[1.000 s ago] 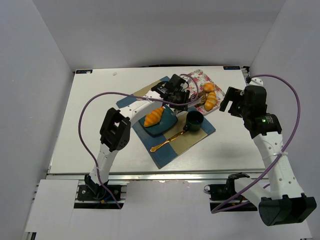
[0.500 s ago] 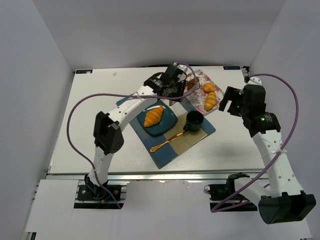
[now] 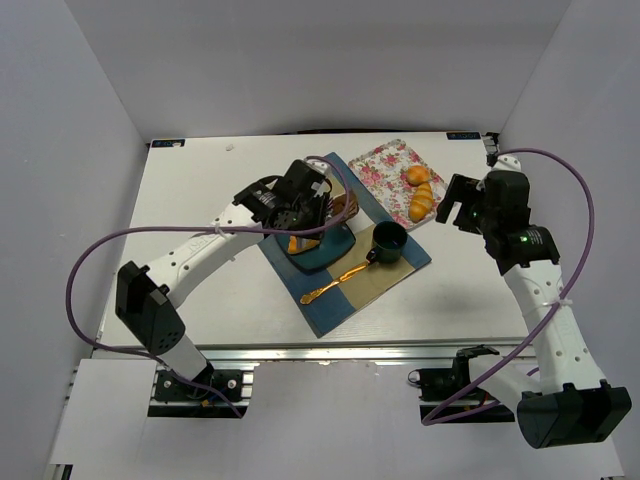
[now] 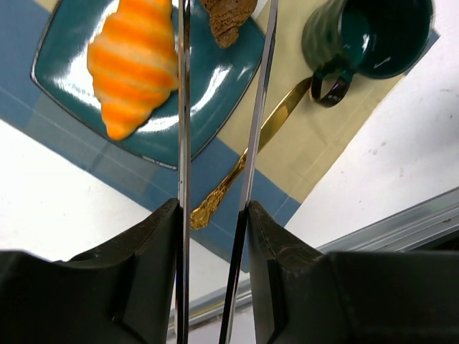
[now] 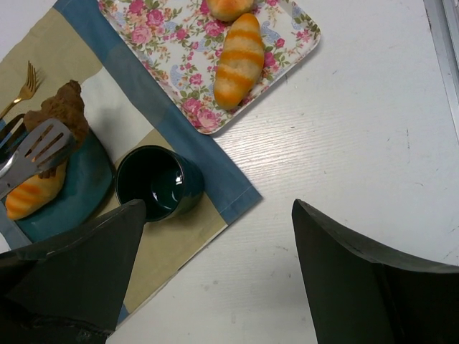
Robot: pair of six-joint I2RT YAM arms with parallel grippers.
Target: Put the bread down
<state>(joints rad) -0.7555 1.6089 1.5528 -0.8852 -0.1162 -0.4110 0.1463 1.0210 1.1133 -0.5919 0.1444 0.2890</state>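
My left gripper [image 4: 213, 211] is shut on a pair of metal tongs [image 4: 183, 107]. The tong tips pinch a brown piece of bread [image 4: 228, 18] over the far edge of the teal plate [image 4: 208, 86]. An orange striped bread [image 4: 134, 64] lies on that plate. From above, the left gripper [image 3: 300, 200] hangs over the plate's [image 3: 330, 252] far side, with the brown bread [image 3: 346, 206] just beyond it. The right gripper [image 5: 219, 208] stands open and empty above bare table, right of the placemat [image 5: 215, 172]. Whether the brown bread touches the plate I cannot tell.
A floral tray [image 3: 380, 168] at the back holds two orange rolls [image 3: 422, 203]. A dark green mug [image 3: 388, 240] and a gold knife [image 3: 340, 280] sit on the blue and tan placemat [image 3: 400, 268]. A gold fork [image 5: 25, 86] lies left of the plate. White walls enclose the table.
The left arm has swung back and left from the floral tray, carrying the tongs and the brown bread over to the teal plate. The right arm has stayed put.
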